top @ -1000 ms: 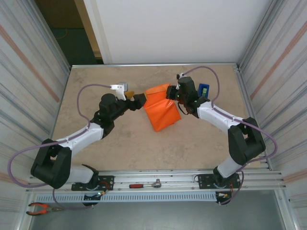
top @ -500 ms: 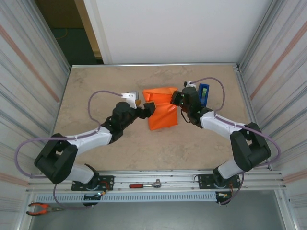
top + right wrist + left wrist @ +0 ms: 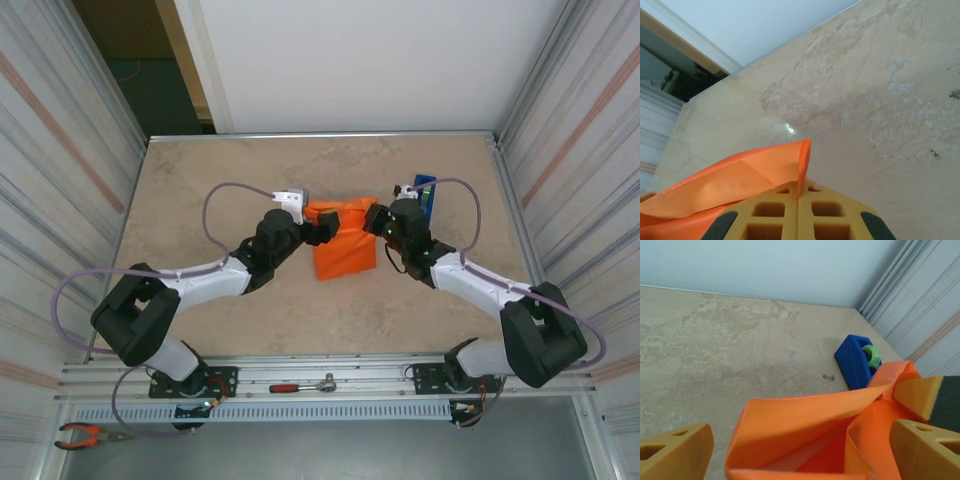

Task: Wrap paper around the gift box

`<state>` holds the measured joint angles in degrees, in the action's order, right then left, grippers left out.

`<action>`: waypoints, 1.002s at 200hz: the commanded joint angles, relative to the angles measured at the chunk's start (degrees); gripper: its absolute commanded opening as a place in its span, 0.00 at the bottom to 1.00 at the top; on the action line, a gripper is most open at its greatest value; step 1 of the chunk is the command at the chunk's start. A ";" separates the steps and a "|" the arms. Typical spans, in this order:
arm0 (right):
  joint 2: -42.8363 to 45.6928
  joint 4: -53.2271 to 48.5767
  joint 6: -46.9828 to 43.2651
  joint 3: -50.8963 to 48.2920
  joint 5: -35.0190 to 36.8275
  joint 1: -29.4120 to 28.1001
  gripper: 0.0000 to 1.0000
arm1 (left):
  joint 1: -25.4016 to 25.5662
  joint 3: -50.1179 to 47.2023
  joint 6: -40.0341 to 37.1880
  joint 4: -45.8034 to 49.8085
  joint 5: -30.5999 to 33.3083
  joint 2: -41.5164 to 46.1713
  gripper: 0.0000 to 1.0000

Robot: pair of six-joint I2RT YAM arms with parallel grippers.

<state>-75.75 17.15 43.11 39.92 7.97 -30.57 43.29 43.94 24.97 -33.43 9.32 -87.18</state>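
Beige tabletop (image 3: 200, 170), orange paper (image 3: 343, 250), left jaws wide open around it, right jaws pinching its edge

place: workshop test cell | cues: ribbed metal walls (image 3: 60, 150), aluminium rail (image 3: 340, 374), ratchet (image 3: 305, 385), pliers (image 3: 85, 434)

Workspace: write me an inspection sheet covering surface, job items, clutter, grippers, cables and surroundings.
Surface: beige mottled table.
Job's things: orange paper folded into a bundle mid-table.
Clutter: blue tape dispenser behind the right gripper; ratchet on the front rail; pliers at the near-left corner.
Grippers: left gripper open, straddling the paper's edge; right gripper shut on the paper.
Cables: purple cables loop off both arms, away from the paper.
Surroundings: corrugated side walls; white back wall.
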 commanded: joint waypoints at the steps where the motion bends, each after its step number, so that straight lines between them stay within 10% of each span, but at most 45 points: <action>1: 4.29 -2.95 0.97 -1.05 1.17 -0.79 0.03 | 1.80 -0.55 -2.74 1.55 4.48 0.40 0.91; 30: 10.15 -7.85 -0.58 -1.44 0.35 -0.66 0.56 | 3.61 -1.96 -4.02 3.63 7.18 1.86 0.91; 56: 15.34 -14.67 -3.01 0.23 -2.32 2.13 0.74 | 4.71 -2.19 -6.12 5.73 8.40 3.14 0.90; 133: 8.69 -36.48 -13.82 15.13 -26.79 11.37 0.83 | 5.75 -3.25 -8.06 8.08 7.41 6.49 0.90; 200: 8.40 -31.60 -15.45 9.87 -21.59 6.15 0.91 | 6.14 -1.74 -8.01 12.52 11.46 5.57 0.89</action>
<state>-66.72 -15.46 29.50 52.62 -15.66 -23.29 48.88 41.45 17.76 -23.86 16.84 -82.17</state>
